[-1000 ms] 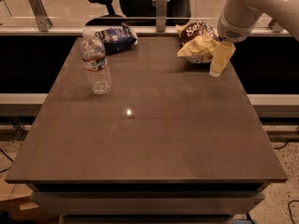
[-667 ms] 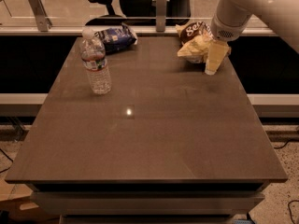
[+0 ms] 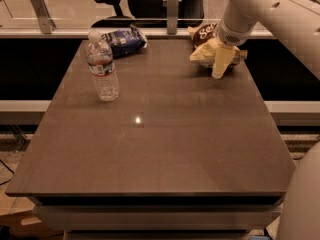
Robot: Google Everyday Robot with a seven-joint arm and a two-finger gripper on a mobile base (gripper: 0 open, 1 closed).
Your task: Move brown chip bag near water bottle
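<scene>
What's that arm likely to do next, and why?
Probably start drawing the brown chip bag leftward, once gripped: the gripper sits right on it at the far right of the table, while the water bottle stands upright at far left.

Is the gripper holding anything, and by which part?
No, nothing yet. The gripper sits against the near side of the brown chip bag at the far right of the table, but it is still open.

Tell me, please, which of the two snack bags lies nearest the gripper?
The brown chip bag, at the far right, right by the gripper; the dark blue snack bag lies well to the left, beyond the water bottle.
</scene>
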